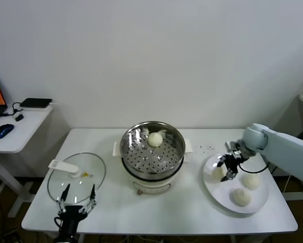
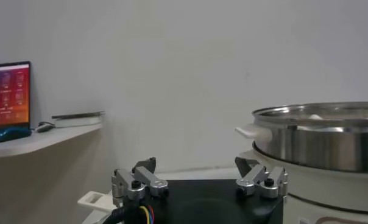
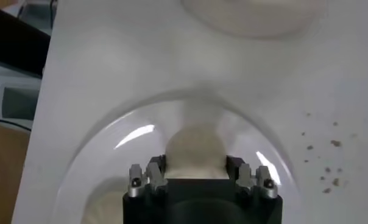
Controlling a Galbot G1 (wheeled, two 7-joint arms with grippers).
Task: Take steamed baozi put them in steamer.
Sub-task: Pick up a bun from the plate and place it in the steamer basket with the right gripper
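The steel steamer [image 1: 146,161] stands mid-table on its cream base, and one baozi [image 1: 155,139] rests on the far part of its perforated tray. A white plate [image 1: 212,190] at the right carries three baozi. My right gripper [image 1: 226,169] is down on the plate's far-left bun [image 1: 218,173]. In the right wrist view that bun [image 3: 194,146] fills the gap between the fingers, which press on both its sides. The other two buns [image 1: 251,180] [image 1: 241,197] lie free. My left gripper [image 1: 76,198] is parked open at the table's front left, with nothing in it.
A glass lid [image 1: 75,177] with a white handle lies flat on the table left of the steamer, just beyond the left gripper. A side desk [image 1: 20,129] with a mouse and a laptop stands further left. Dark crumbs [image 1: 208,148] dot the table behind the plate.
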